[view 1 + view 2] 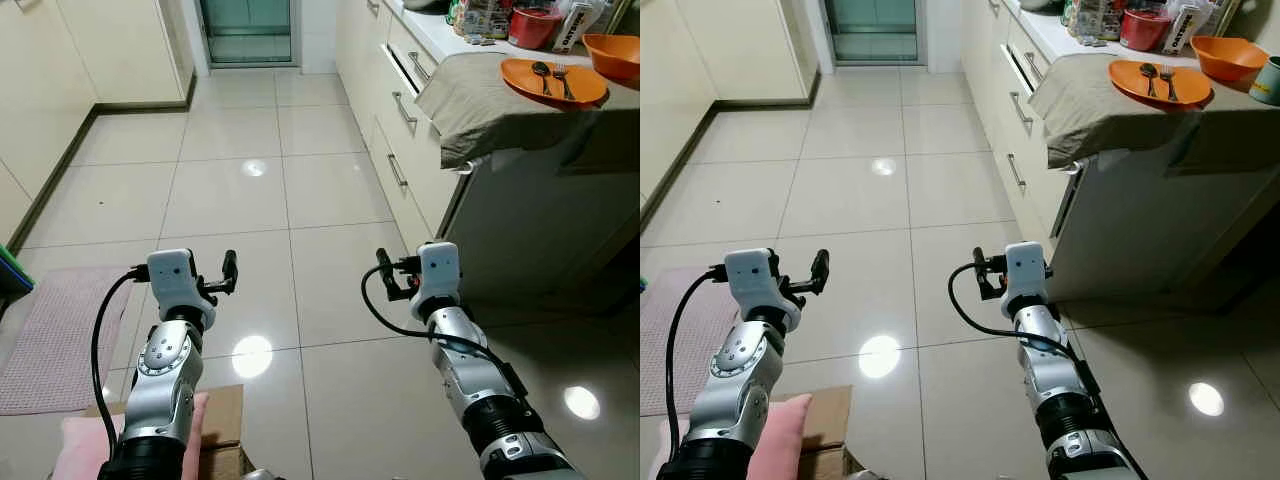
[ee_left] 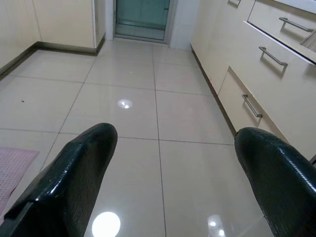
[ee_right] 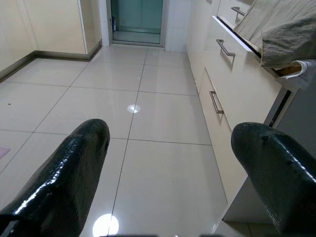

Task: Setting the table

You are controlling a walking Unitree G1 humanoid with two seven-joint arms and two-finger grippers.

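An orange plate (image 1: 553, 82) holding a spoon (image 1: 541, 72) and a fork (image 1: 562, 76) sits on a grey-green cloth (image 1: 478, 105) draped over the counter at the upper right. Beside it are an orange bowl (image 1: 612, 54) and a red container (image 1: 534, 27). Both arms are held out low over the tiled floor, well short of the counter. My left gripper (image 1: 226, 270) is open with nothing between its fingers (image 2: 74, 177). My right gripper (image 1: 386, 272) is also open and holds nothing, its fingers (image 3: 266, 168) spread wide.
Cream drawers with metal handles (image 1: 404, 108) line the right side under the counter. A pink mat (image 1: 55, 335) lies on the floor at the left. A cardboard box (image 1: 225, 420) and a pink cushion (image 1: 85, 440) are near my feet. A glass door (image 1: 246, 30) closes the far end.
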